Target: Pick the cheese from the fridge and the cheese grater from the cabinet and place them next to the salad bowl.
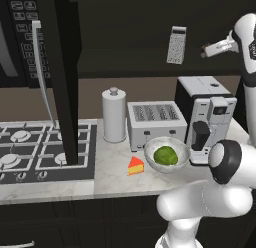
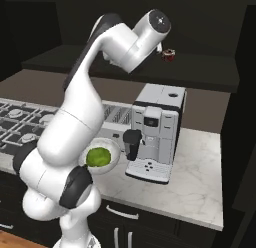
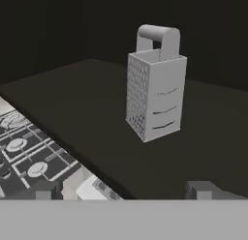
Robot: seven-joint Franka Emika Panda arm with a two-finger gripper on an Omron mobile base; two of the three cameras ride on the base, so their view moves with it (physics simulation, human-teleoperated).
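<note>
The cheese grater (image 3: 156,84) stands upright on the dark shelf of the open cabinet (image 1: 125,57), its handle on top. My gripper (image 3: 123,190) is open and level with it, a short way off, with nothing between its fingers. From the left base view, the gripper (image 1: 204,51) points left at the grater (image 1: 176,44). The cheese (image 1: 135,165) lies on the marble counter just left of the salad bowl (image 1: 166,153), which holds a green leafy ball. The bowl (image 2: 102,157) is partly hidden by my arm. The fridge is out of view.
The open cabinet door (image 1: 60,77) hangs over the stove (image 1: 45,152). A toaster (image 1: 156,123), a white canister (image 1: 114,114) and a coffee machine (image 1: 207,114) stand behind the bowl. A small dark-red round object (image 2: 168,55) sits on the shelf.
</note>
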